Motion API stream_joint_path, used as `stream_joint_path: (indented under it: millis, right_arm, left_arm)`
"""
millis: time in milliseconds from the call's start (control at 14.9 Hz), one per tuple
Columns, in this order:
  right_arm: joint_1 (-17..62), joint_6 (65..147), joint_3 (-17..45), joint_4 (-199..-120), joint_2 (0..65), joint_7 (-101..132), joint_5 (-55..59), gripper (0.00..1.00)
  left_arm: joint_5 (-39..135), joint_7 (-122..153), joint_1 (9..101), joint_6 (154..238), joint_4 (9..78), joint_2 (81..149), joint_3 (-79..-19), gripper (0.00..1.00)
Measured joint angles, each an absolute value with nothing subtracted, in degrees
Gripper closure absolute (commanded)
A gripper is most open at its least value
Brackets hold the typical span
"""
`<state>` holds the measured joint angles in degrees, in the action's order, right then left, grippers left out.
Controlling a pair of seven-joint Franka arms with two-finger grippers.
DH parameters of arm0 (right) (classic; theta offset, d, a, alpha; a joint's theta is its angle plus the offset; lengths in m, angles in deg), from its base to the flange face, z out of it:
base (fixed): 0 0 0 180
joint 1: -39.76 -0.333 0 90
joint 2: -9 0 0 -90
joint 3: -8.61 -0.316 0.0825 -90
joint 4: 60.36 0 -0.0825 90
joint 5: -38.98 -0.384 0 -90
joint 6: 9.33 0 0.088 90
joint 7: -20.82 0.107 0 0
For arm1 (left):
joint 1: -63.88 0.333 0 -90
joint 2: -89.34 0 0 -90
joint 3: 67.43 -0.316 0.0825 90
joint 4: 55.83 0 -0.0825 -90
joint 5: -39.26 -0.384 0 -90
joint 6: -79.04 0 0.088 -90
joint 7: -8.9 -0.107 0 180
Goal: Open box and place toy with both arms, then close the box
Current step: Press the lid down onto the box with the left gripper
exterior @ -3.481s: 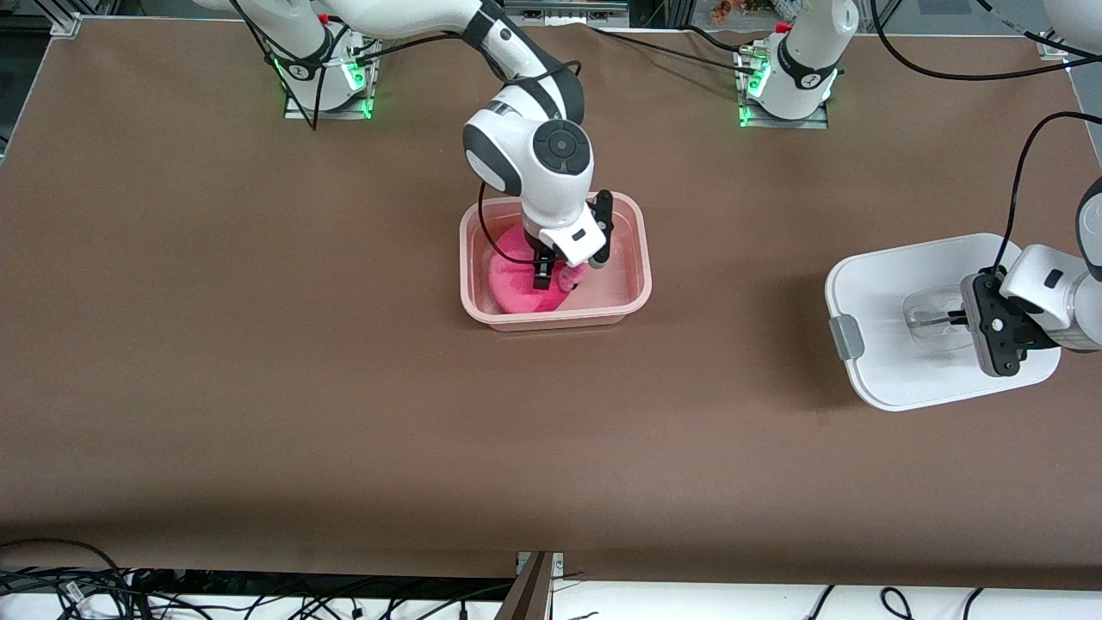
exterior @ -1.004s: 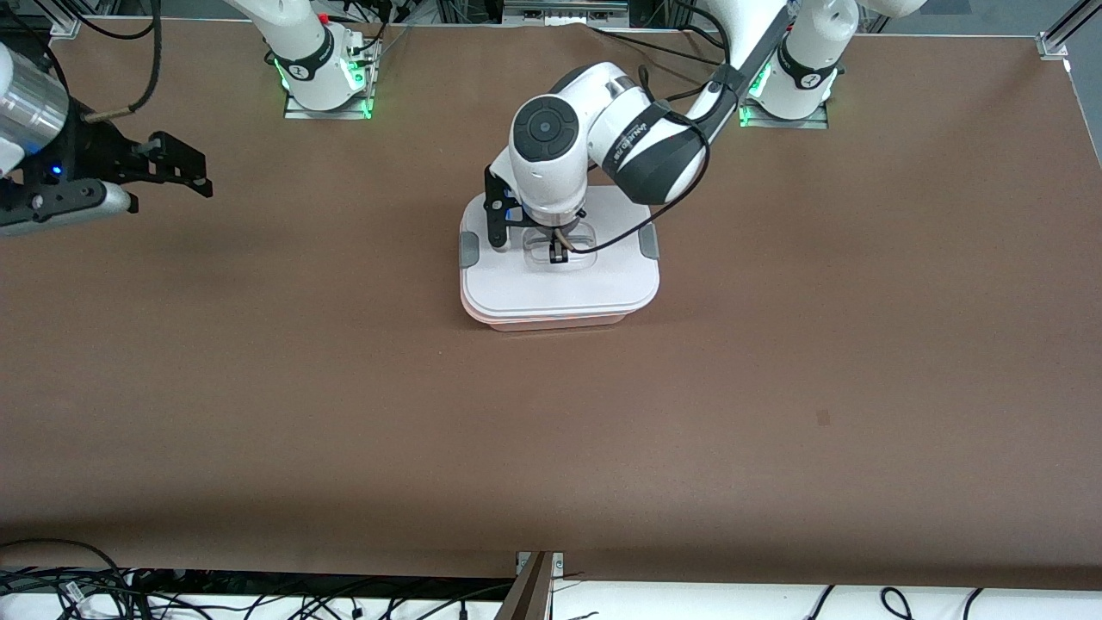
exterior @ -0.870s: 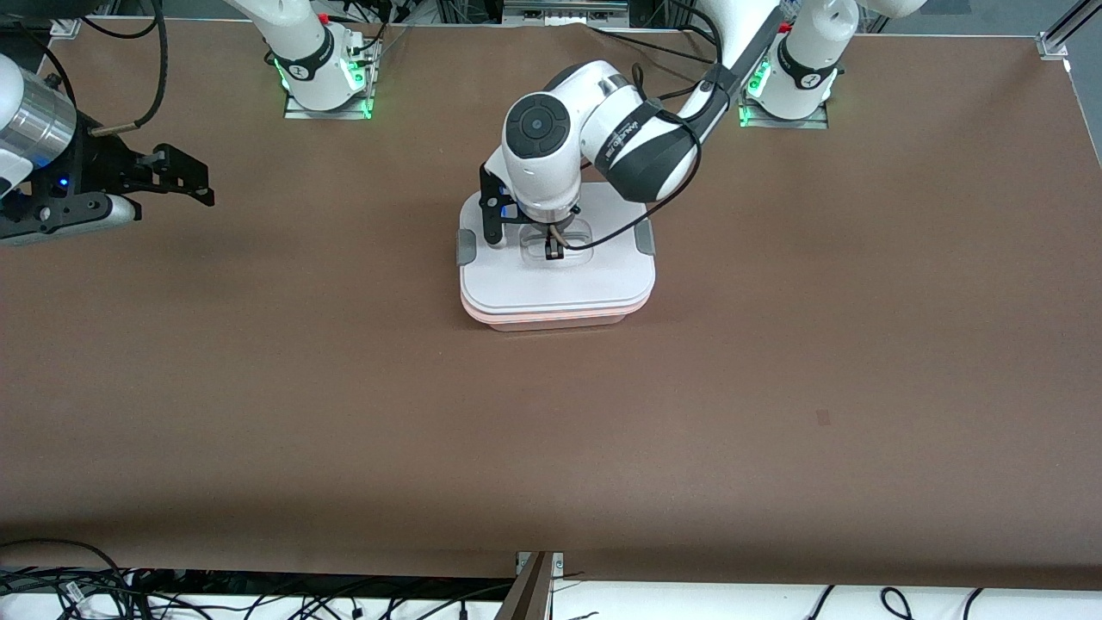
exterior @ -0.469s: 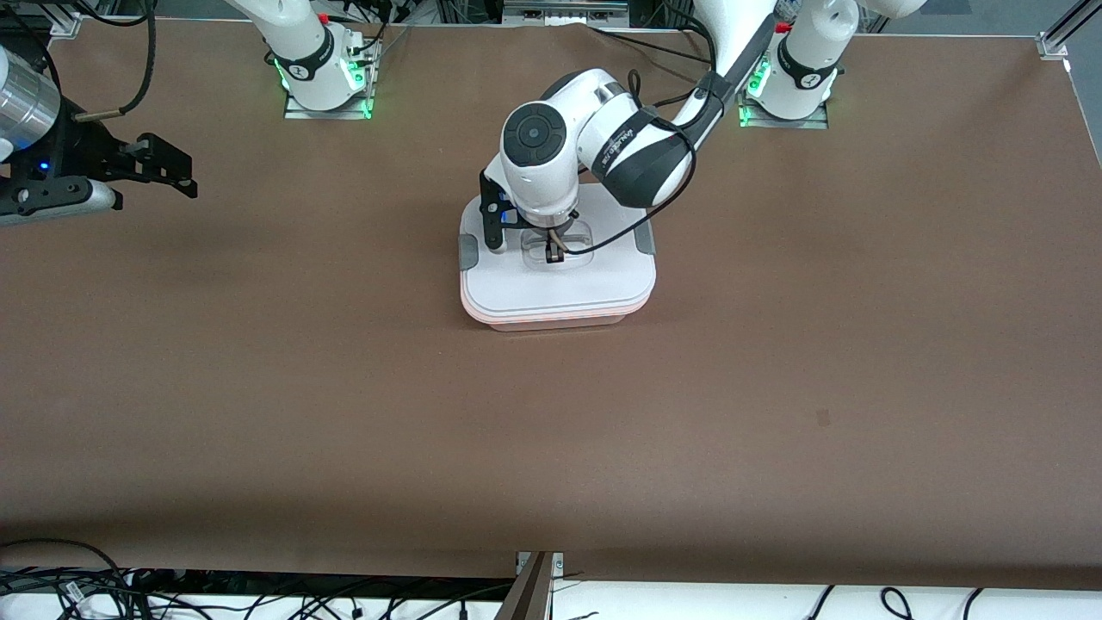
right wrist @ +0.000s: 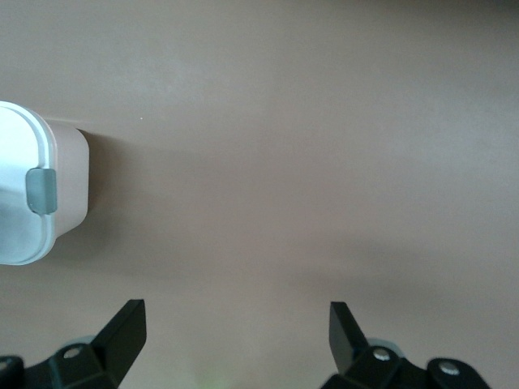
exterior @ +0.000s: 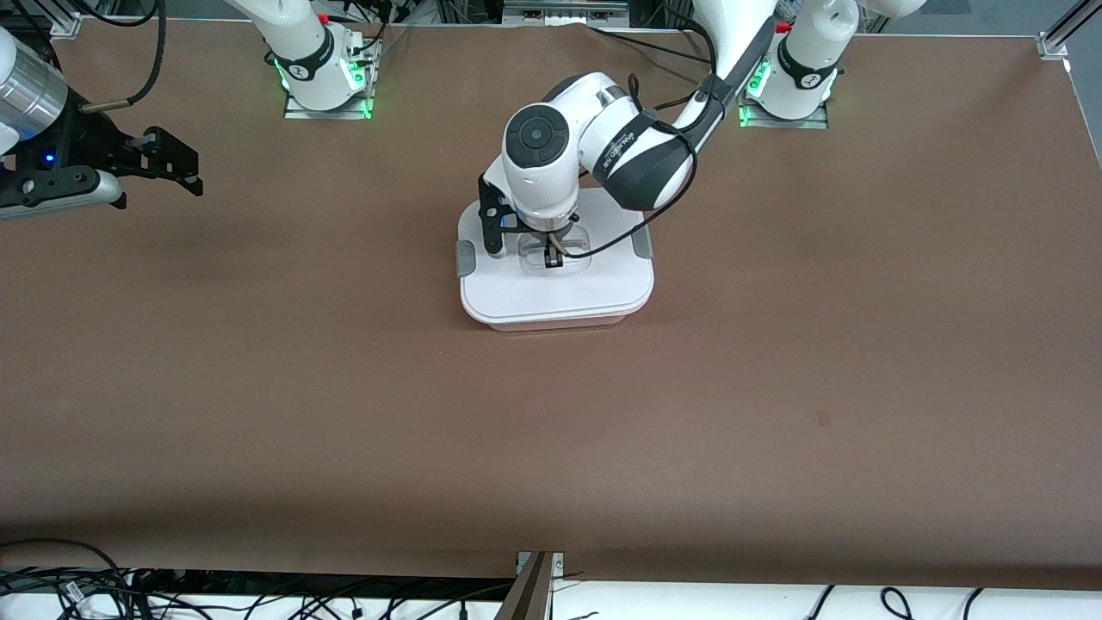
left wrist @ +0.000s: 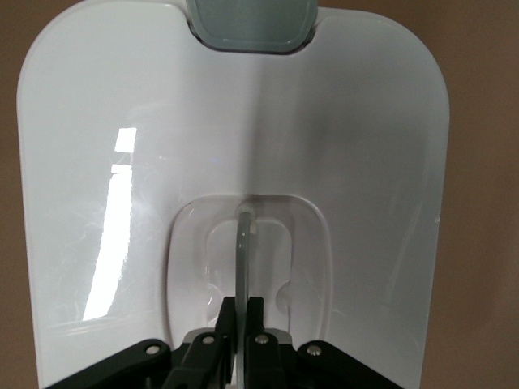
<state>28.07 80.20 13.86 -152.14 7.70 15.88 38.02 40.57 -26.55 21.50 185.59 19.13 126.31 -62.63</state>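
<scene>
White lid (exterior: 558,288) covers the box (exterior: 555,319) at mid-table in the front view, with the left gripper (exterior: 552,256) down on its clear handle (exterior: 555,259) and the right gripper (exterior: 176,164) up at the far left edge. Left wrist view: fingers (left wrist: 253,318) pinched narrowly on the handle's bar (left wrist: 245,259). Right wrist view: fingers (right wrist: 122,332) spread wide, the box well apart.
</scene>
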Motion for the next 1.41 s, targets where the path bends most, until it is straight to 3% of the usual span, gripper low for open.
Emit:
stream_joint_path:
  millis: [1406]
  right_arm:
    - [27.7,79.9,14.0,-150.7,8.7,15.9,40.0,0.00]
  left_arm:
    - [36.7,-26.7,19.6,186.2,18.7,126.9,-63.0,1.00]
